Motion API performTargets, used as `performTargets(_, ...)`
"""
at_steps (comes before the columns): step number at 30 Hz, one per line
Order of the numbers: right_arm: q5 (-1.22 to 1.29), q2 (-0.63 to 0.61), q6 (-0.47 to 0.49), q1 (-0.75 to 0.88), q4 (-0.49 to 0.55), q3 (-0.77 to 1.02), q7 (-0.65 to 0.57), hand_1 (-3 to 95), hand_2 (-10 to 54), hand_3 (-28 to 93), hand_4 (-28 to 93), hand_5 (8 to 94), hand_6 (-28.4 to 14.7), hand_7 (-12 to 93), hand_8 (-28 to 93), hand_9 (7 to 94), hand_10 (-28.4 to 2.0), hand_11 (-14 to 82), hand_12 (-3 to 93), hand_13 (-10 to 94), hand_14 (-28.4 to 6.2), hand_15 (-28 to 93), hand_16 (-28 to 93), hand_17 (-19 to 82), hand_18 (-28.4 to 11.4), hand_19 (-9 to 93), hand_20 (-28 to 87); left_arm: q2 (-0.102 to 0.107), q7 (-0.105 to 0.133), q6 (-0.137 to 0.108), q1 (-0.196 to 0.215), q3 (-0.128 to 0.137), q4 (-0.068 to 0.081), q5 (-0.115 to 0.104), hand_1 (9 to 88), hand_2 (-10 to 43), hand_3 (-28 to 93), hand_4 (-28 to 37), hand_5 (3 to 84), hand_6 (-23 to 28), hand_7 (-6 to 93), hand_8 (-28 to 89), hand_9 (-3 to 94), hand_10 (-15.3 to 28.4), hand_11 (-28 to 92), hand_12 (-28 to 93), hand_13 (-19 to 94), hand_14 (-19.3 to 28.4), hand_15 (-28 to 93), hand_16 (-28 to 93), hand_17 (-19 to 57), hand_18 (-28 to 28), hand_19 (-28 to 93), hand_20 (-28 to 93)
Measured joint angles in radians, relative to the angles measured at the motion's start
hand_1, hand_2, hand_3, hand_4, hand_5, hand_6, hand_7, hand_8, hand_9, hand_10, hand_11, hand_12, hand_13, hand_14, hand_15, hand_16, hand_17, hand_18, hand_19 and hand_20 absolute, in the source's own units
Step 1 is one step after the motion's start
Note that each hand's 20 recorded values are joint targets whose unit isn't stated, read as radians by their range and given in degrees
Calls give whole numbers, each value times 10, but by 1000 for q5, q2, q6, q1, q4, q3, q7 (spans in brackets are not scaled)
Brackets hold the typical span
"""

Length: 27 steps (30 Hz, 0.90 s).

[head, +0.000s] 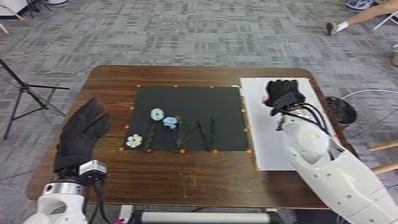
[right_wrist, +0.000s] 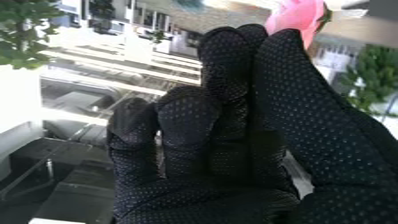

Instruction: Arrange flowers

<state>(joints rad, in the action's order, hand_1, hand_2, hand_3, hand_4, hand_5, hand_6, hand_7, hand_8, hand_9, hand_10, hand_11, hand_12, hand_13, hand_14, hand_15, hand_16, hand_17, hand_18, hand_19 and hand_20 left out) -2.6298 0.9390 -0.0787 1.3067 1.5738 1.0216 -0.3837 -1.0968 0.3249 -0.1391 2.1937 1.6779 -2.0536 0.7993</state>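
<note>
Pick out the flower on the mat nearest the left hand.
The white flower in the near left corner of the mat; the other white flower and blue flower lie farther off.

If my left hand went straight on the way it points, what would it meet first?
The way looks free: the left hand points past the left of the black mat toward the wooden table's far edge, though its height is unclear.

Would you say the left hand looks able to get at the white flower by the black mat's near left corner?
Probably yes: the left hand is open beside the black mat, and nothing stands between it and the white flower.
</note>
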Motion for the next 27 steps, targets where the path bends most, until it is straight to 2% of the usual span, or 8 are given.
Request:
performTargets(5,24,27,-19,-39,30,-74,3,495,-95,814,-283,679,7,508,57,780,-70,308,534,657,-83,773,373,327,-199,916,547,0,0,-1,-1,-2,0,0,244,-12,683,-278,276,17,201,-106,262,115,150,168,224,147,201,45,-116,214,450,64)
performTargets(13,27,136,-24,-90,88,-230,58,495,-95,815,-283,679,7,508,56,779,-68,308,535,657,-83,774,374,329,-197,918,545,1,1,0,-9,-4,2,0,244,-11,682,-278,275,16,202,-106,263,115,151,167,224,147,203,45,-113,216,451,63)
performTargets(20,-6,219,-13,-99,57,-301,64,494,-95,817,-283,679,8,510,58,779,-68,310,536,657,-83,773,375,329,-197,918,545,16,6,0,-11,-2,3,-1,244,-12,683,-277,276,17,204,-107,265,116,153,167,225,147,203,45,-113,216,452,61)
performTargets(27,-43,250,-4,-87,17,-304,82,493,-95,818,-283,680,8,509,56,779,-68,309,535,658,-82,773,374,329,-196,918,544,20,6,0,-24,-3,7,-1,244,-12,684,-278,278,18,205,-108,266,117,152,166,225,147,203,44,-113,215,452,61)
